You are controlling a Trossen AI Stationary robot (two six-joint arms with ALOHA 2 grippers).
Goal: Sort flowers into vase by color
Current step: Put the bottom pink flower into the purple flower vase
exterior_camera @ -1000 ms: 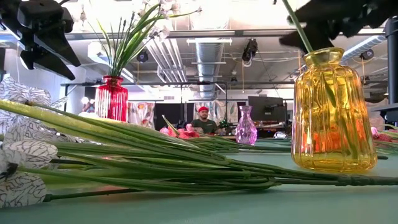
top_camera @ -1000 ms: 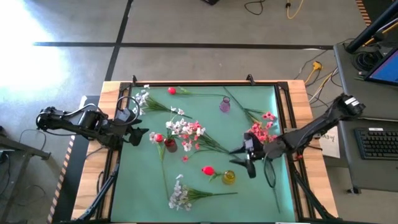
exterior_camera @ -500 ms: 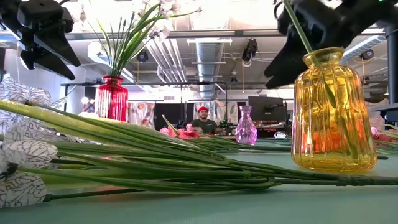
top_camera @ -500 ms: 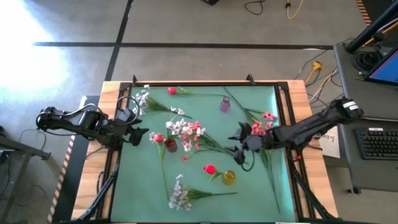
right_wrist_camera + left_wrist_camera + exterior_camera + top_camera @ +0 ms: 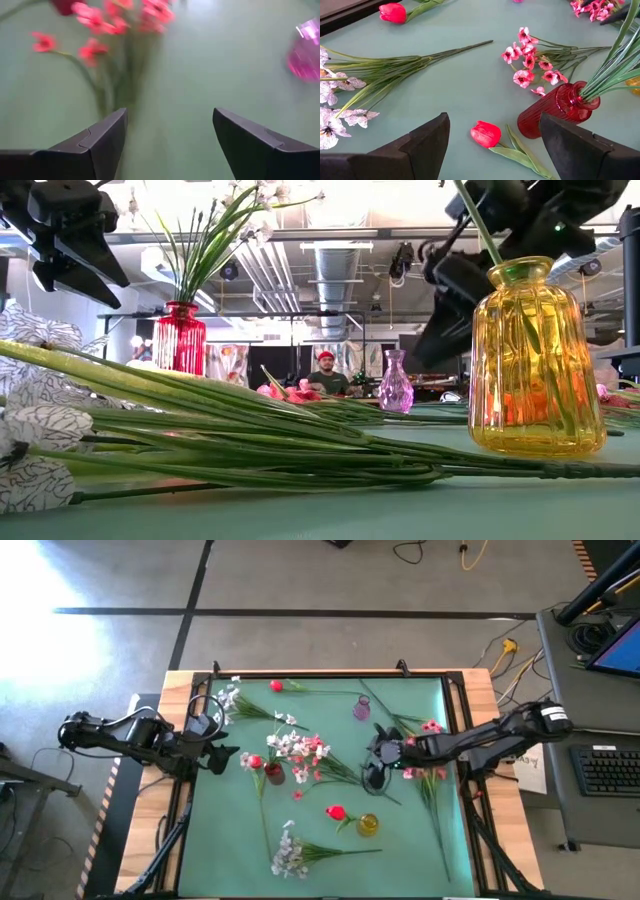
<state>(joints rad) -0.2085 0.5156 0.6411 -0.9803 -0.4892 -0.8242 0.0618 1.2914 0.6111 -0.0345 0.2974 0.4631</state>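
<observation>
Over a green table strewn with flowers (image 5: pixel 303 748), the right gripper (image 5: pixel 374 762) hovers mid-table — jaws apart, empty — while the left gripper (image 5: pixel 222 757) waits open beside the red vase (image 5: pixel 273 773).

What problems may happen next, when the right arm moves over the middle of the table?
1. The right gripper, open and empty, hangs low near the pink spray; a sweep may drag its thin stems.
2. The red vase stands close by, holding tall green stems; a caught stem might tip it.
3. The yellow vase and the red bud sit just below the arm's path and may be knocked.
</observation>
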